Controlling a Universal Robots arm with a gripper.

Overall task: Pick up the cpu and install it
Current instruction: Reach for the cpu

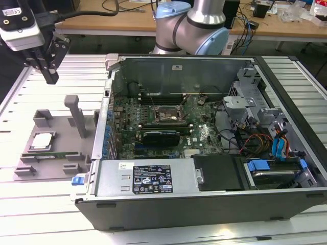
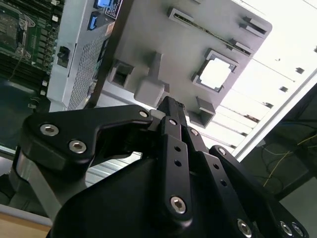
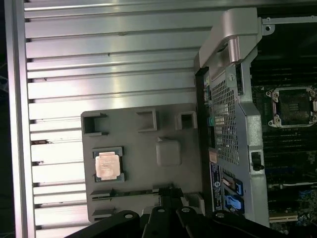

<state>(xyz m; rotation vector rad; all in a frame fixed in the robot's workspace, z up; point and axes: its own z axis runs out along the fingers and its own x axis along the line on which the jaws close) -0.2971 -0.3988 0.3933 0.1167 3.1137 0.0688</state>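
End effector hovers over the counter, fingers closed on nothing, with the cpu well below it, seated in a grey holder tray recess, likely for repeatable pickup.

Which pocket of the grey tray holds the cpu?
The square one toward the exterior view's left, where the silvery cpu lies; the three small pockets look empty.

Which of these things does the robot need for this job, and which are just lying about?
Part of the job:
- cpu, resting in the grey holder
- gripper, above the holder
- socket on the motherboard

Just lying about:
- black-finned card
- coloured cables
- blue-tabbed drive
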